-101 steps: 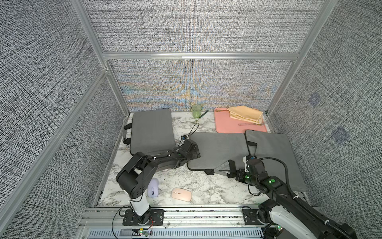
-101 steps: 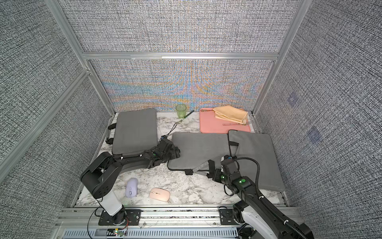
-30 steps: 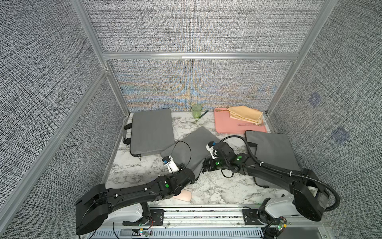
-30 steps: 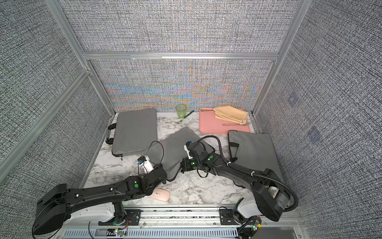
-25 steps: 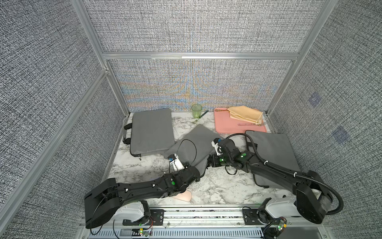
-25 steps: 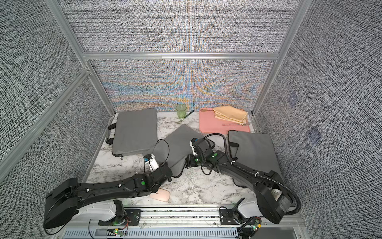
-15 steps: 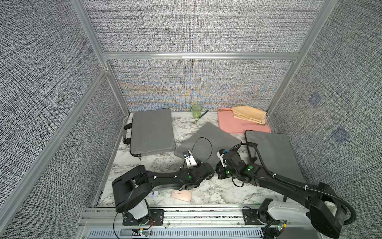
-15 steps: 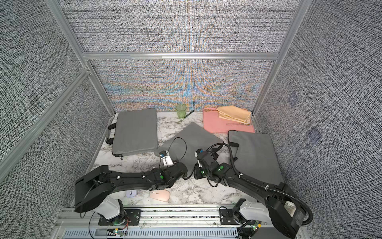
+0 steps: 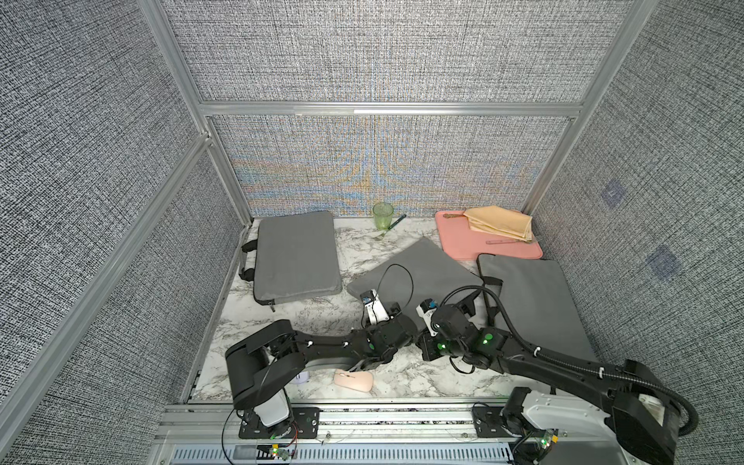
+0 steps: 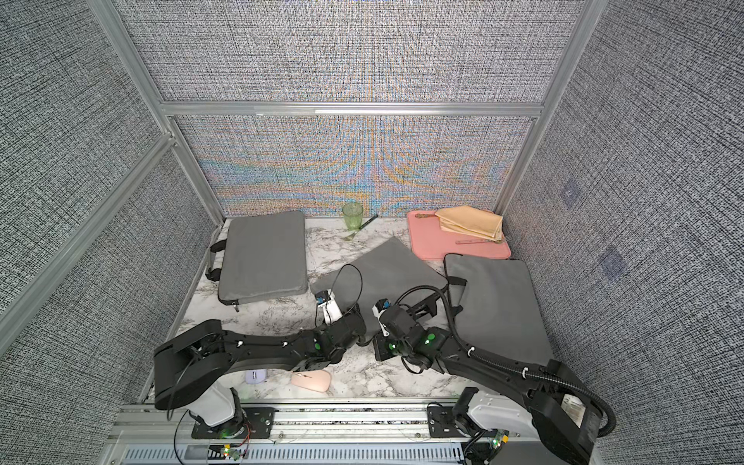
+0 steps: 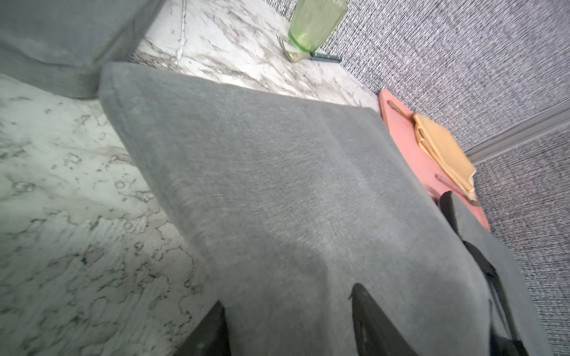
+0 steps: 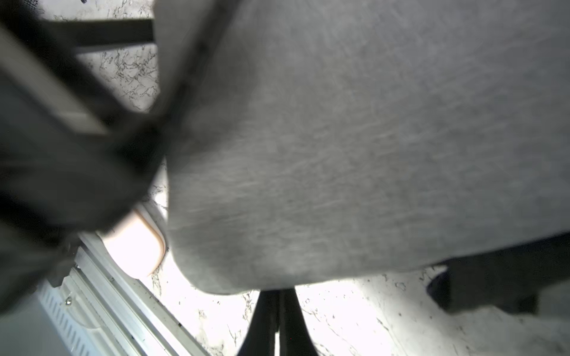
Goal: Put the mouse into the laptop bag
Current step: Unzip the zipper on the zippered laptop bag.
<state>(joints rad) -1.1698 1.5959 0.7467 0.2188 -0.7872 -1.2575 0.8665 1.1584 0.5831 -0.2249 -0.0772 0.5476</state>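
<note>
Mouse (image 9: pixel 353 381), long axis laid crosswise, is seen resting on the table (image 9: pixel 314 318) just base-ward of the left gripper (image 11: pixel 287 294), whose jaws are spread, gripping nothing, over the laptop bag (image 9: pixel 435 265); the right gripper (image 12: pixel 279 296) is closed, farther off.

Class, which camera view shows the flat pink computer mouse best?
Both top views: the flat pink computer mouse shows whole and sharp. The right wrist view catches only a blurred part; the left wrist view misses it.

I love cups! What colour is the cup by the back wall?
Green and see-through: the cup shows best in a top view.
</note>
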